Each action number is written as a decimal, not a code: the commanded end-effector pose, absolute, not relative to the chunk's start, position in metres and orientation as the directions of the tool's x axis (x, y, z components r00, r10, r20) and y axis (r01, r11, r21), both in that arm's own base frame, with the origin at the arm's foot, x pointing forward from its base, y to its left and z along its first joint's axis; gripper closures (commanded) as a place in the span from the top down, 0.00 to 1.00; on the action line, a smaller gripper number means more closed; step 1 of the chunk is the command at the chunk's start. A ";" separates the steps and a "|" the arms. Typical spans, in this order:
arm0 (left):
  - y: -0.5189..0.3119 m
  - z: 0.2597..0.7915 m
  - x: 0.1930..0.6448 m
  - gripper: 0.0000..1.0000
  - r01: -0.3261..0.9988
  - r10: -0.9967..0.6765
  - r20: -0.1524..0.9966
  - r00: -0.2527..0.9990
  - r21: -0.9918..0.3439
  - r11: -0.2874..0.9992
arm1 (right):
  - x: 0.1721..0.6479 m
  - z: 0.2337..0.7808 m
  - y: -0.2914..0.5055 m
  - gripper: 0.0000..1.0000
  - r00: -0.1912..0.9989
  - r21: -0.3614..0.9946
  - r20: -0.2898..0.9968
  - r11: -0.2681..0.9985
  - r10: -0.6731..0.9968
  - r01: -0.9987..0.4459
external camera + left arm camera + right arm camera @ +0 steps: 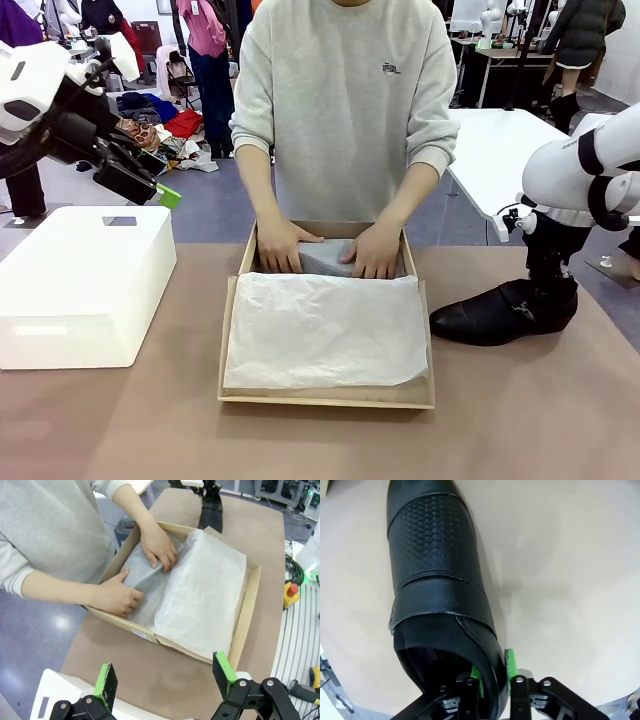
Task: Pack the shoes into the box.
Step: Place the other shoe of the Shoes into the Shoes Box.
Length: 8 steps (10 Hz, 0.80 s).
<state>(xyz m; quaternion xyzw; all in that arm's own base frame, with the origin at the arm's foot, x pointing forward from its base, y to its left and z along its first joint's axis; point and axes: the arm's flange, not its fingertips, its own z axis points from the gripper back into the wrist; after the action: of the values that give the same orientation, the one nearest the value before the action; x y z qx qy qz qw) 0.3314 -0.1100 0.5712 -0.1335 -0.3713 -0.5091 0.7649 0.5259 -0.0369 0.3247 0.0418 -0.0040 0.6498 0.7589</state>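
We've got the right claw closing on the heel rim of the shoe, which sits on the table just right of the box. Risk: it's a thin one-wall pinch, so the toe could sag on lift & clip the box's right wall. Person's hands press tissue at the box's far end; near part looks free. Left claw hangs released, well left of box.

Person's hands fill box far end, tissue unobstructed

Leather shoe glossy, pebbled; box matt cardboard; tissue crinkled.
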 end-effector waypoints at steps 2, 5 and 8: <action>-0.110 0.572 0.331 1.00 0.882 -0.676 0.709 0.202 0.169 0.441 | 0.532 0.328 -0.039 0.00 0.159 0.072 0.085 0.153 0.984 -0.986; -0.110 0.572 0.331 1.00 0.882 -0.676 0.709 0.202 0.169 0.441 | 0.531 0.329 -0.041 0.00 0.151 0.086 0.102 0.143 0.983 -0.986; -0.110 0.572 0.331 1.00 0.882 -0.676 0.709 0.202 0.169 0.441 | 0.533 0.333 -0.043 0.00 0.180 0.113 0.074 0.171 0.981 -0.979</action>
<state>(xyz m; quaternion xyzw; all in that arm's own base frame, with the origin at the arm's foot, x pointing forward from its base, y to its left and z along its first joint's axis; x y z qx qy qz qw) 0.3314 -0.1100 0.5712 -0.1335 -0.3713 -0.5092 0.7649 0.5247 -0.0397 0.3259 0.0645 0.0119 0.6459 0.7606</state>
